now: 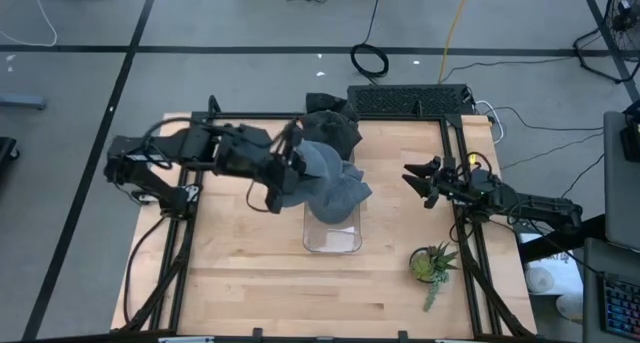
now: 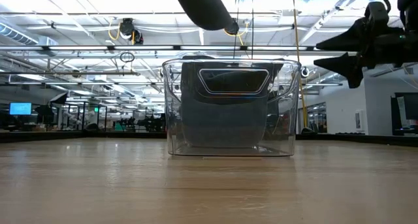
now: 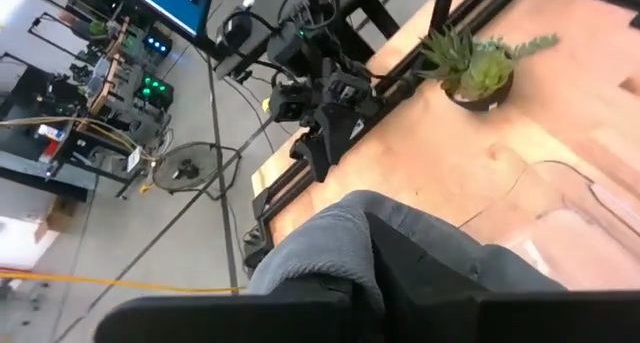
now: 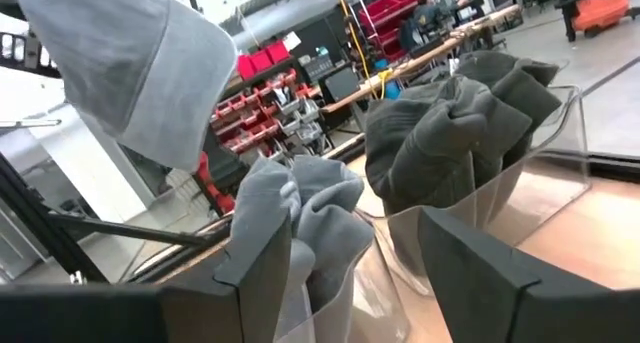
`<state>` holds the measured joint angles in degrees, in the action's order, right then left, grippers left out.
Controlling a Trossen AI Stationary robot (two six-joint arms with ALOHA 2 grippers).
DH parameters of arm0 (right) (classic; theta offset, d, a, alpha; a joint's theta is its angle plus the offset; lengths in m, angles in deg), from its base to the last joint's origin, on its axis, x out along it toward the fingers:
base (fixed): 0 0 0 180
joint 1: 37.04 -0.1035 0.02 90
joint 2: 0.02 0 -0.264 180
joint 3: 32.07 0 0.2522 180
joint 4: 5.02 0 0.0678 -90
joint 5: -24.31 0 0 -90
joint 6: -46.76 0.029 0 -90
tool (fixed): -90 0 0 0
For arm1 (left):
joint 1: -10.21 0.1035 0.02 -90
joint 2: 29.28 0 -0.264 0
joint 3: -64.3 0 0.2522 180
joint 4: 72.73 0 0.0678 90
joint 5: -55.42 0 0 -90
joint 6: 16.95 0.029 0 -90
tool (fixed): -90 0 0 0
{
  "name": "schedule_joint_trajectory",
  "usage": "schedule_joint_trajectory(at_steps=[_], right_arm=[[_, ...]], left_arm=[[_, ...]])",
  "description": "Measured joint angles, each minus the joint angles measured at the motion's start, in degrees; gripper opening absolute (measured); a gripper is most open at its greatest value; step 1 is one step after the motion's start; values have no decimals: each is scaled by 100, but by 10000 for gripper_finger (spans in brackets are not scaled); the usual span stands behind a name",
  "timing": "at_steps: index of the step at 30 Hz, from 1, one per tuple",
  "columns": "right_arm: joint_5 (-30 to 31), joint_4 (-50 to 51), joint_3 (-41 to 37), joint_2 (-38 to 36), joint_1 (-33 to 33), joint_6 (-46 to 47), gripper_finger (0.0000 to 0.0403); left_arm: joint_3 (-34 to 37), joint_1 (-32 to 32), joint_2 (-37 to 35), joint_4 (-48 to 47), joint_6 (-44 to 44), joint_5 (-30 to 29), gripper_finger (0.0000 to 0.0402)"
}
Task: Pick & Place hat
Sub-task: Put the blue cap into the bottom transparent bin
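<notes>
My left gripper [image 1: 283,178] hangs above the far-left rim of the clear plastic bin [image 1: 331,228] at the middle of the wooden table [image 1: 240,283], its fingers pinched on a light grey knit hat [image 1: 335,183]. The hat droops from the gripper over the bin's far end, and in the high view I cannot tell whether its lower folds touch the rim. In the left wrist view the same grey fabric [image 3: 340,248] bunches against the dark finger, with the tabletop beyond it.

Behind the bin, at the table's far edge, a second clear bin holds a heap of darker grey hats [image 1: 332,123]; the right wrist view shows them [image 4: 455,133] mounded above that container's wall, with more pale grey fabric [image 4: 300,228] filling the bin nearer my camera.

My right gripper [image 1: 418,181] waits well to the right of the bin, raised off the table, its fingers spread and holding nothing; in the low view it [image 2: 333,54] shows dark against the ceiling lights, up and to the right of the bin [image 2: 230,106]. Through the bin's transparent front wall in that view I see grey cloth inside.

A small potted succulent [image 1: 433,265] stands on the table to the right of the bin's near end, just beside the right rail.
</notes>
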<state>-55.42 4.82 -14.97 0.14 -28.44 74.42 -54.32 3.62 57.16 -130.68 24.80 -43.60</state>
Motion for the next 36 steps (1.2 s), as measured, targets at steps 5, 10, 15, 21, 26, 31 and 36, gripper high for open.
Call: schedule_joint_trajectory(at_steps=[5,10,15,21,26,31,36], right_arm=[[15,44,-37,30,5,-172,204],[638,371,-47,27,89,-494,205],[1236,283,-51,157,160,-1019,207],[1249,-429,-57,267,155,-1505,204],[1241,-636,-60,267,155,-1495,207],[1231,-664,-62,265,155,-1495,204],[1226,-685,-62,263,155,-1492,207]], left_arm=[[-59,-291,147,-29,175,-335,10],[-66,-487,282,-416,211,-599,10],[-63,-690,454,-716,262,-649,10],[-46,-841,715,-882,506,-616,10],[-55,-939,817,-859,1083,-836,10],[-57,-895,872,-923,1493,-841,10],[-58,-847,1056,-1114,1914,-584,10]])
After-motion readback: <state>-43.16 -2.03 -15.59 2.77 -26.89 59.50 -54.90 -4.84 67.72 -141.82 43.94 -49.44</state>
